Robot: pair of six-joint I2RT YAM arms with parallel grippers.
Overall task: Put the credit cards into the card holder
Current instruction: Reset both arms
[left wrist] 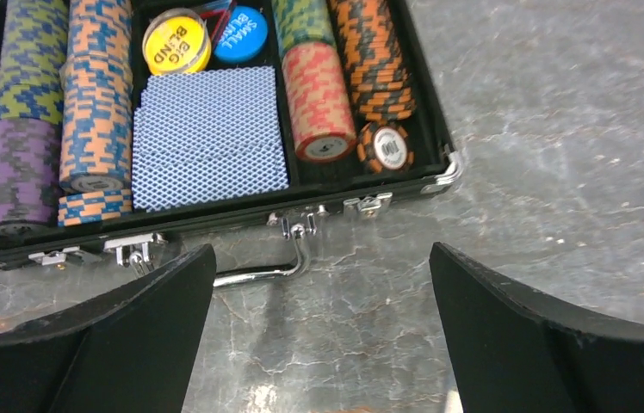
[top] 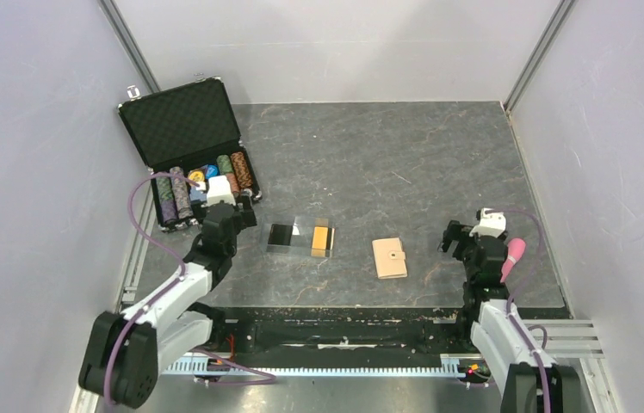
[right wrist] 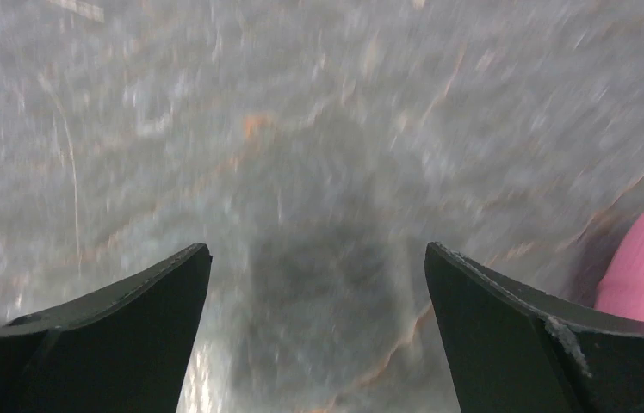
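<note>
Left hand and right hand wide open, empty; credit cards near card holder.

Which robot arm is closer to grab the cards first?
Probably left. The black card and gold card lie nearer the open left tool; the right tool waits beyond the tan wallet.

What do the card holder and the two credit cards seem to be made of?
The card holder: tan and matte with a small snap tab, so probably leather or an imitation. The gold-orange card: thin, flat, faintly shiny, likely plastic, though metal is possible. The black card: thin with a glossy reflection, likely plastic; too small to be sure.
</note>
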